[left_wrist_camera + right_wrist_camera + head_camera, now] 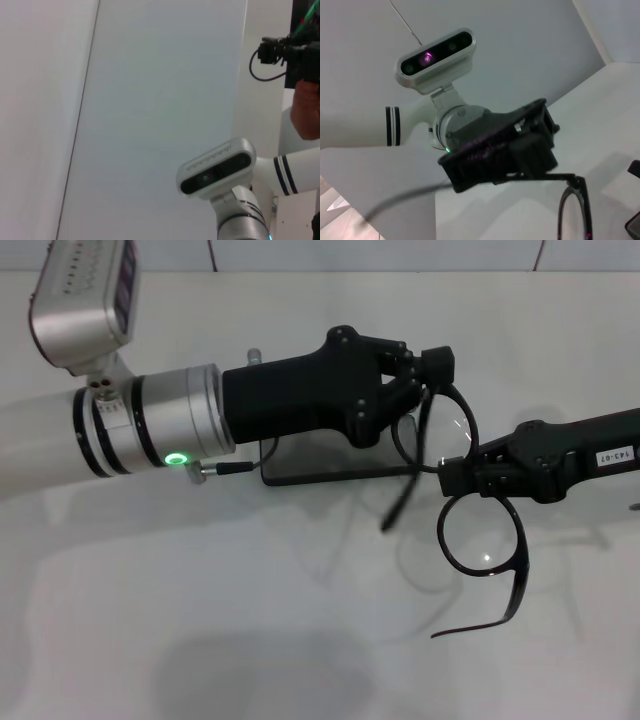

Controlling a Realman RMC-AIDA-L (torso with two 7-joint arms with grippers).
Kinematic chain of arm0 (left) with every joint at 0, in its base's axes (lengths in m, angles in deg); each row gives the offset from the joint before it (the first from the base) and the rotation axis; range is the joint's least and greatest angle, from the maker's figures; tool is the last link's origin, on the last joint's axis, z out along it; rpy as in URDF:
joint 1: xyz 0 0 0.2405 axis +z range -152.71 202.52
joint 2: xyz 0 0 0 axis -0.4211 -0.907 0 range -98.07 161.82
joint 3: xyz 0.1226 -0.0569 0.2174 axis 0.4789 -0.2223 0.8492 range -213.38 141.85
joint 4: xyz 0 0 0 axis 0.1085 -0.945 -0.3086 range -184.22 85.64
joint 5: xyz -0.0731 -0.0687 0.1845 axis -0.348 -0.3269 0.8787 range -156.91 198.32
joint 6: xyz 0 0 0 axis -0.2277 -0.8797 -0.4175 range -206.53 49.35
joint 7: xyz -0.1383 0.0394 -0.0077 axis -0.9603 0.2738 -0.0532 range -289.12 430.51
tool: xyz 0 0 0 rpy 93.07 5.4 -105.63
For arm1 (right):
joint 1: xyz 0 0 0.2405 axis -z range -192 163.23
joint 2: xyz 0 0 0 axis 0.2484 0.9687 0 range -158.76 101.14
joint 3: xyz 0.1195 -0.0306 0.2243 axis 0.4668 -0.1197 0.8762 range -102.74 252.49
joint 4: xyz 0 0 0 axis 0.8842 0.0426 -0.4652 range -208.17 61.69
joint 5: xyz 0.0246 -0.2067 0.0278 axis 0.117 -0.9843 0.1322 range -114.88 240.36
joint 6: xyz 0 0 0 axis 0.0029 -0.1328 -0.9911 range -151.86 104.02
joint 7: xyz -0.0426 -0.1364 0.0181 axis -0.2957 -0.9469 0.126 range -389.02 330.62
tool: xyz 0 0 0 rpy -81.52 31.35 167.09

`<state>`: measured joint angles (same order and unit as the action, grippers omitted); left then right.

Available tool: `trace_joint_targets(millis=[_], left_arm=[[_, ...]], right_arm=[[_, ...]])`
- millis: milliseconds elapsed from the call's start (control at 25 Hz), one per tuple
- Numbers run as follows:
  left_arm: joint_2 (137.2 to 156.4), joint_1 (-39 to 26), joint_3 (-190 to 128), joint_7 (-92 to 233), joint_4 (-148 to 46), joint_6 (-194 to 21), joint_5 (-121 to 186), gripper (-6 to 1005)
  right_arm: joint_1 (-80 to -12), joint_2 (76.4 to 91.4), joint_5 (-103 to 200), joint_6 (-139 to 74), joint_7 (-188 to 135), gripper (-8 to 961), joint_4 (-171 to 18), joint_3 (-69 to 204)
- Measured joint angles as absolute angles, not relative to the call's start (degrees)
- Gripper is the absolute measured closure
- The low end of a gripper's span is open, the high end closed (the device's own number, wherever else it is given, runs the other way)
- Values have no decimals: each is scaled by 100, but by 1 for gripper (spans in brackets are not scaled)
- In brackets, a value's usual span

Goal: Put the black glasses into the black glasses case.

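- Black glasses [455,500] held up over the white tabletop [200,640], temple arms unfolded and dangling.
- Left tool [425,375] clenched on the far lens rim; right tool [462,472] pinched at the bridge, between the lenses.
- Black glasses case: only a thin dark edge [330,478] seen under the left arm, prob. the case; couldn't confirm.
- Judged v. light, thin, fragile; lenses slick. Best gripped at frame/bridge, not the lenses or springy temples.

Left arm [150,425]: silver cylindrical wrist ringed with black bands, a green indicator light, thin black cable; silver camera housing [88,300] on top; matte black left pincer [425,380] with visible screws; right pincer [460,475] black, carrying a white numbered label [612,457].
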<state>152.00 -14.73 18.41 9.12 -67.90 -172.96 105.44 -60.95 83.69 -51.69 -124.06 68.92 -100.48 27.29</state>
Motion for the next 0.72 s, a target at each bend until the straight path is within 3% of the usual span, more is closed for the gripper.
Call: trace_joint_targets(millis=[720], left_arm=[[15232, -1441, 1908, 1098, -6682, -17254, 10505, 994]], right_arm=[[-6121, 8380, -4875, -12418, 7108, 841, -10049, 2801]])
